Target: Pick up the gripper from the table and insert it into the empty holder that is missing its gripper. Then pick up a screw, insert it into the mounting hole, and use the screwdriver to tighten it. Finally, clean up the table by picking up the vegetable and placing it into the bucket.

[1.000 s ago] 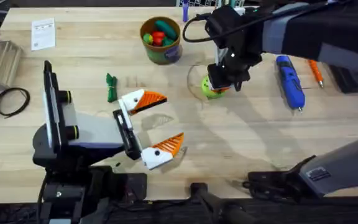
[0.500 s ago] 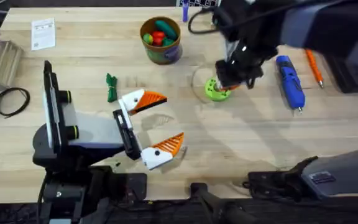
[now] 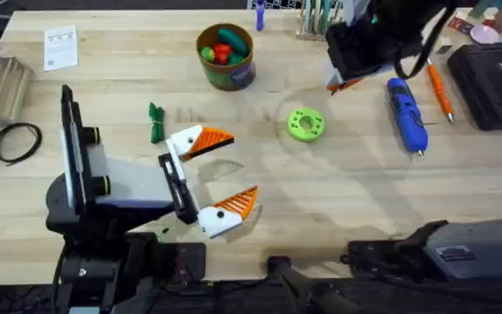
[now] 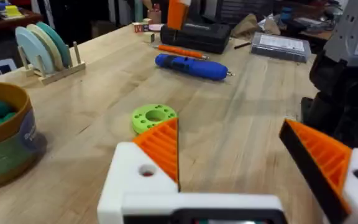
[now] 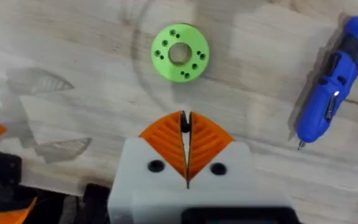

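Observation:
My left gripper [image 3: 235,170] is held open above the table, and both of its white mounts carry orange tips, so the loose gripper and an empty holder are out of view. The left wrist view shows an empty hole in the left mount [image 4: 146,170] and a black screw in the right one. My right gripper [image 5: 184,121] hangs high up, behind and to the right of the lime green disc [image 5: 180,53], shut, with a thin dark piece like a screw pinched at its tips. The blue screwdriver [image 3: 406,113] lies to the disc's right. The green vegetable [image 3: 155,122] lies left of the left gripper. The bucket [image 3: 226,55] stands at the back.
An orange-handled tool [image 3: 441,96] and a black case [image 3: 493,78] lie at the far right. A paper card [image 3: 60,45] and a black cable coil [image 3: 16,141] are on the left. A rack of discs [image 4: 42,46] stands at the back.
My right gripper has lifted off the lime green disc and moved up and back toward the right. The left arm has stayed still.

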Tool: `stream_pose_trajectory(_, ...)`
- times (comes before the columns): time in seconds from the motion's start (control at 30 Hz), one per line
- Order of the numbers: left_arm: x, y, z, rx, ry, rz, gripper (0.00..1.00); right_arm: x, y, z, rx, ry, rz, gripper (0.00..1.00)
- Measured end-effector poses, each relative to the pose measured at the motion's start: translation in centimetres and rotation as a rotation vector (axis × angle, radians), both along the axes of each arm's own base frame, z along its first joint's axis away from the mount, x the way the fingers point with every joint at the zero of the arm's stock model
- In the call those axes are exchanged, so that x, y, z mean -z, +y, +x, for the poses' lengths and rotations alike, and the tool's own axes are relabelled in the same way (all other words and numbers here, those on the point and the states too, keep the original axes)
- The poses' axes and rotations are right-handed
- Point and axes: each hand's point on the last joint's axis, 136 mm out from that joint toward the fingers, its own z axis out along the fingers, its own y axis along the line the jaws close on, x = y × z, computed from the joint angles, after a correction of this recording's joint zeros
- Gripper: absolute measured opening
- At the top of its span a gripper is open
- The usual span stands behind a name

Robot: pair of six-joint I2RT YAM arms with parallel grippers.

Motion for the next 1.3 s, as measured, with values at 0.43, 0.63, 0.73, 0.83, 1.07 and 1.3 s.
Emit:
stream_pose_trajectory(0.43, 0.0, 0.0, 0.0, 0.0, 0.0, 0.0, 0.985, -4.8, 9.0, -2.4, -0.396, -0.173, 0.085, 0.006)
stream_pose_trajectory(0.63, 0.0, 0.0, 0.0, 0.0, 0.0, 0.0, 0.985, -5.2, 13.5, -4.4, -0.612, -0.187, 0.173, 0.006)
stream_pose_trajectory(0.73, 0.0, 0.0, 0.0, 0.0, 0.0, 0.0, 0.986, -5.1, 15.3, -5.0, -0.7, -0.201, 0.193, 0.006)
stream_pose_trajectory(0.83, 0.0, 0.0, 0.0, 0.0, 0.0, 0.0, 0.986, -5.3, 17.2, -5.8, -0.789, -0.228, 0.21, 0.006)
stream_pose_trajectory(1.07, 0.0, 0.0, 0.0, 0.0, 0.0, 0.0, 0.986, -5.5, 19.4, -8.0, -0.957, -0.26, 0.211, 0.006)
stream_pose_trajectory(1.3, 0.0, 0.0, 0.0, 0.0, 0.0, 0.0, 0.986, -4.5, 20.5, -8.4, -1.031, -0.253, 0.197, 0.006)
